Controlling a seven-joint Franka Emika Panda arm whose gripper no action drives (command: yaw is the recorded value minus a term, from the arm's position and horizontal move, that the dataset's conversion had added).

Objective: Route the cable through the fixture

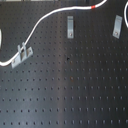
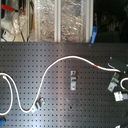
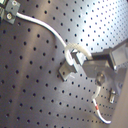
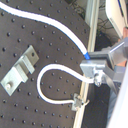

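On the black perforated table [image 1: 70, 90], the cable [image 1: 45, 19] ran as a long white cord in both exterior views. In the first exterior view it came in at the left edge beside a metal clip [image 1: 21, 55], rose in a curve past a second clip [image 1: 70, 26] and left at the top, its red band [image 1: 94, 7] lying near the top edge; a third clip [image 1: 117, 26] stood well apart toward the first exterior view's right. In the second exterior view the cord [image 2: 55, 65] looped from the left edge down to a clip near the bottom [image 2: 37, 105], climbed in an arc over the middle clip [image 2: 74, 80] and ran with its red band [image 2: 96, 65] toward the second exterior view's right, where the arm's hand [image 2: 119, 82] sat at the table's edge, too blurred there to read. In the second wrist view the hand [image 4: 96, 72] was closed narrowly on the cable [image 4: 60, 25], which curled in a loop [image 4: 47, 82] from the fingers, with a clip [image 4: 19, 70] lying on the table beside the loop. In the first wrist view the cord [image 3: 47, 27] passed over a clip [image 3: 67, 67] close to the fingers [image 3: 95, 65].
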